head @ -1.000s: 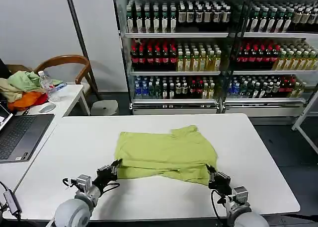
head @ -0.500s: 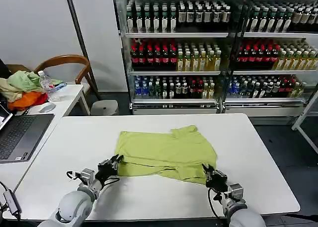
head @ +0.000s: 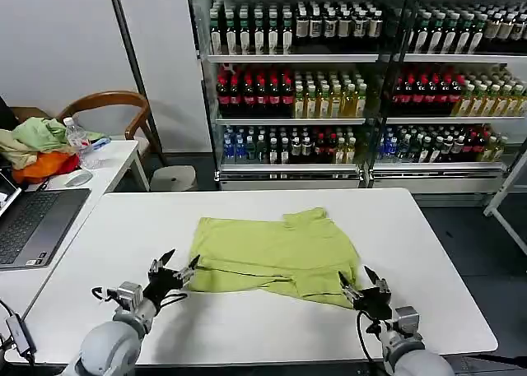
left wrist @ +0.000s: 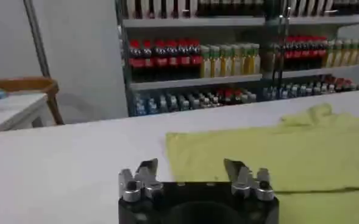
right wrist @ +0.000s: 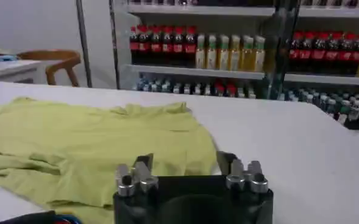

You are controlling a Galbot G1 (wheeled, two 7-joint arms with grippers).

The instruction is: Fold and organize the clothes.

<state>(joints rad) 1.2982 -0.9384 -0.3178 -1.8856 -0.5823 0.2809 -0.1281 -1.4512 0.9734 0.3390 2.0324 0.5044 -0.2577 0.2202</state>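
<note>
The lime yellow-green T-shirt (head: 276, 252) lies partly folded on the white table (head: 428, 252), plain side up, its near edge doubled over. My left gripper (head: 175, 267) is open just off the shirt's near left corner, holding nothing. My right gripper (head: 365, 283) is open at the shirt's near right corner, also holding nothing. In the left wrist view the shirt (left wrist: 277, 155) spreads beyond the open left gripper (left wrist: 191, 170). In the right wrist view the shirt (right wrist: 88, 149) lies ahead of the open right gripper (right wrist: 185, 163).
A side table at the left holds a laptop (head: 29, 224), a mouse, a water bottle and a heap of garments (head: 37, 146). A wooden chair (head: 111, 109) and drink-filled coolers (head: 354, 71) stand behind the table.
Both grippers have let go of the shirt's near edge, opened, and moved slightly apart. The folded edge now rests on the table.
</note>
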